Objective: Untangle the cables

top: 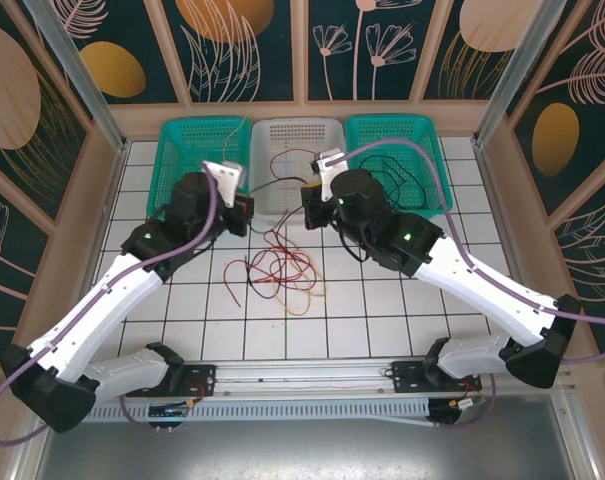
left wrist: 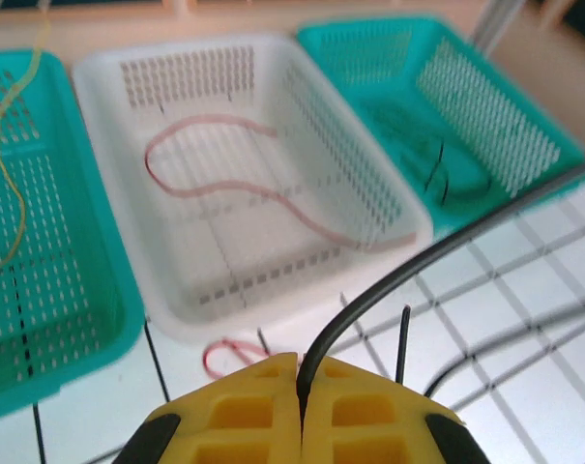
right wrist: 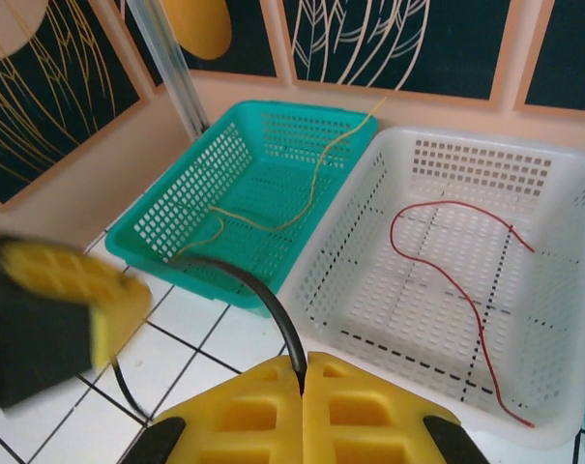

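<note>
while left fingers [left wrist: 244, 411] and right fingers [right wrist: 360, 406] tight on black cable [left wrist: 408, 268], red cable [left wrist: 210, 119] in white basket [left wrist: 302, 275]

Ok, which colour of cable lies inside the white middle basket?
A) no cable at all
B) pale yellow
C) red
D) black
C: a thin red cable curves across the floor of the white basket, while the pale yellow cable lies in the teal basket beside it.

Two teal baskets [top: 182, 150], one white basket [top: 302, 135], two arms [top: 92, 300], several cables [top: 274, 263].
</note>
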You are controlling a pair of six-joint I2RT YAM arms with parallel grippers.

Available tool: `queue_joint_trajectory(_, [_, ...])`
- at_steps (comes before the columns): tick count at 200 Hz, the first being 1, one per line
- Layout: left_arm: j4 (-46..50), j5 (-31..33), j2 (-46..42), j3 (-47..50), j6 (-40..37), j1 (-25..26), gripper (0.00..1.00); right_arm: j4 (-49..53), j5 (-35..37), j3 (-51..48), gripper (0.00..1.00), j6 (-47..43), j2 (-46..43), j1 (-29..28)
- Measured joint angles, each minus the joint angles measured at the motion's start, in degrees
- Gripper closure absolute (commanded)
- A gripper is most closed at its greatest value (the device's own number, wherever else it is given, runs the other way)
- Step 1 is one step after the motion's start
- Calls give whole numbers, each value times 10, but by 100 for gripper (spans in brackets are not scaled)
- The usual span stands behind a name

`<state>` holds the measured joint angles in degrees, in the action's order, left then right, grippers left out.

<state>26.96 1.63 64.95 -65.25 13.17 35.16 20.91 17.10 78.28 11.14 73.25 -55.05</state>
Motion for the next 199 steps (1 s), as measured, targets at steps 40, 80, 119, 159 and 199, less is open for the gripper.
queue_joint_trajectory(40, [18, -24, 4, 3, -53, 38, 80, 30, -15, 63, 100, -21, 12, 1])
queue_joint_trajectory(80, [-42, -26, -75, 75, -16, 38, 51, 30, -10, 85, 100, -21, 21, 9])
queue_joint_trajectory(119, [-154, -59, -107, 147, 79, 38, 55, 31, -6, 108, 100, -13, 21, 19])
queue_joint_trajectory(159, [-336, -139, -119, 251, 231, 38, 51, 16, 4, 115, 100, 22, -3, 25])
queue_joint_trajectory(199, [-527, -177, -120, 328, 374, 38, 59, -25, -17, 96, 100, 64, -48, 50])
